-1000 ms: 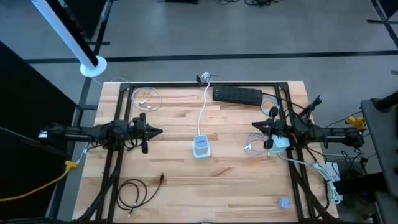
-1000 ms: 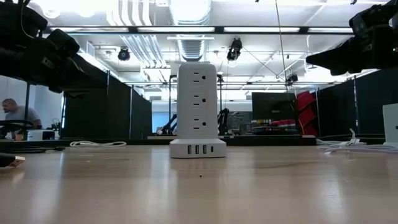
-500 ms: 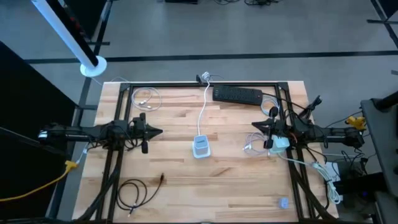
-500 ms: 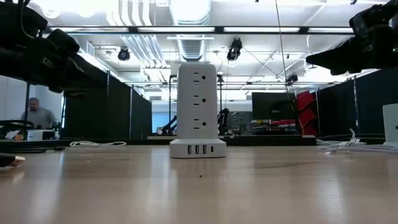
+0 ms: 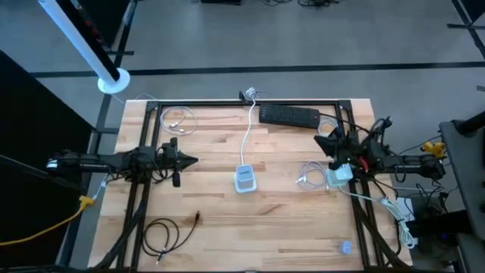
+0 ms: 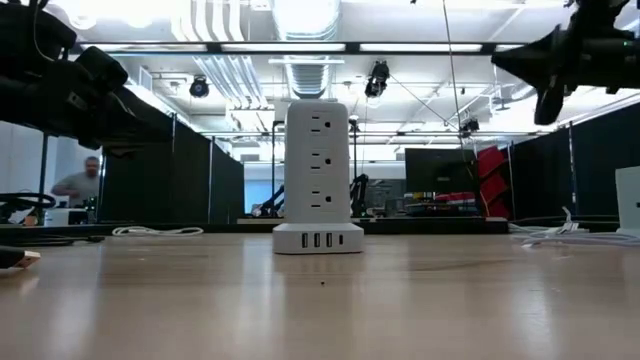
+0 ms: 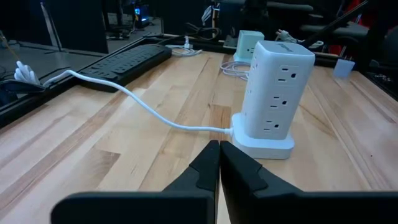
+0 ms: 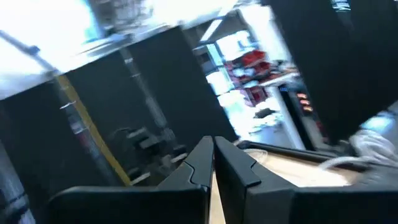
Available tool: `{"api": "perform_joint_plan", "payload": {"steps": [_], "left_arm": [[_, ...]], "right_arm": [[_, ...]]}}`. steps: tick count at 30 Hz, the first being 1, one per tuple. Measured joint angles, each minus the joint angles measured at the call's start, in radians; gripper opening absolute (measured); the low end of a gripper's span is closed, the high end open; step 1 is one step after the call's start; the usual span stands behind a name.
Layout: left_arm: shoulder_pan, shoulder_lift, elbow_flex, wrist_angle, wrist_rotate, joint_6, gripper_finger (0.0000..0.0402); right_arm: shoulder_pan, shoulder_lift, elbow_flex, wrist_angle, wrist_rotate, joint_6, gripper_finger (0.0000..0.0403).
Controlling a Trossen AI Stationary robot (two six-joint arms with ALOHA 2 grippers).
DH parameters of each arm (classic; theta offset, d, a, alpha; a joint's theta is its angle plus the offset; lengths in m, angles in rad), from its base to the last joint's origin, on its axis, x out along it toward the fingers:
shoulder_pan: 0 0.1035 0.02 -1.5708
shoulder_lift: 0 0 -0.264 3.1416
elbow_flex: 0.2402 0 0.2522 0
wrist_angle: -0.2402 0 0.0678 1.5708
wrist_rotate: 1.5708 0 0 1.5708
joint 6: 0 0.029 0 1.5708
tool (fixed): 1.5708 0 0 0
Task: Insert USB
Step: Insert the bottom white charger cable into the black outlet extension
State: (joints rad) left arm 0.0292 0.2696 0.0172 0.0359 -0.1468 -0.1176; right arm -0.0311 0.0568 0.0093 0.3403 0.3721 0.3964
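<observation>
Since the earlier frames the right gripper (image 5: 321,142) has swung away from the white power tower (image 5: 244,178) toward the far edge of the table (image 5: 212,220), and its arm now lies at a slant; in the low view it has risen and tipped against the ceiling lights. Its fingers (image 8: 211,163) are pressed together with nothing between them, and its wrist view looks off the table into the room.

The left gripper (image 5: 192,160) has not moved — it hovers on the other side of the tower, pointing at it, its fingers (image 7: 214,171) likewise closed tip to tip and empty.

The power tower stands upright near the middle of the table, between the two grippers; the low view shows a row of USB ports (image 6: 318,240) in its base, all unoccupied. Its white cord (image 5: 248,133) runs from the base toward the far edge, where a black power strip (image 5: 289,115) lies.

Cables lie apart from the tower: a black coiled cable (image 5: 161,234) toward the near edge on the left arm's side, a pale coiled cable (image 5: 176,119) near the far edge on that same side, and a white cable (image 5: 309,174) beside a small white adapter (image 5: 337,175) on the right arm's side — under that arm.

A person (image 6: 82,182) shows far off in the room behind the table.
</observation>
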Motion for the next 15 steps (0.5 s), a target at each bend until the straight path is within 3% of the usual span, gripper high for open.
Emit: {"api": "perform_joint_plan", "payload": {"steps": [4, 7, 11, 15], "left_arm": [[0.001, 0.0, 0.0, 0.0, -0.003, 0.0, 0.0], [0.003, 0.0, 0.0, 0.004, -0.068, 0.003, 0.0], [0.003, -0.001, 0.0, 0.02, -0.1, 0.004, 0.0], [0.003, 0.0, 0.0, 0.025, -0.1, 0.003, 0.0]], "right_arm": [[0.0, 0.018, 0.001, -0.063, -0.049, -0.017, 0.0], [0.0, 0.069, 0.0, -0.117, -0.129, 0.092, 0.0], [0.0, 0.19, 0.025, -0.137, -0.222, 0.267, 0.0], [0.0, 0.339, 0.141, -0.164, -0.249, 0.252, 0.0]]}}
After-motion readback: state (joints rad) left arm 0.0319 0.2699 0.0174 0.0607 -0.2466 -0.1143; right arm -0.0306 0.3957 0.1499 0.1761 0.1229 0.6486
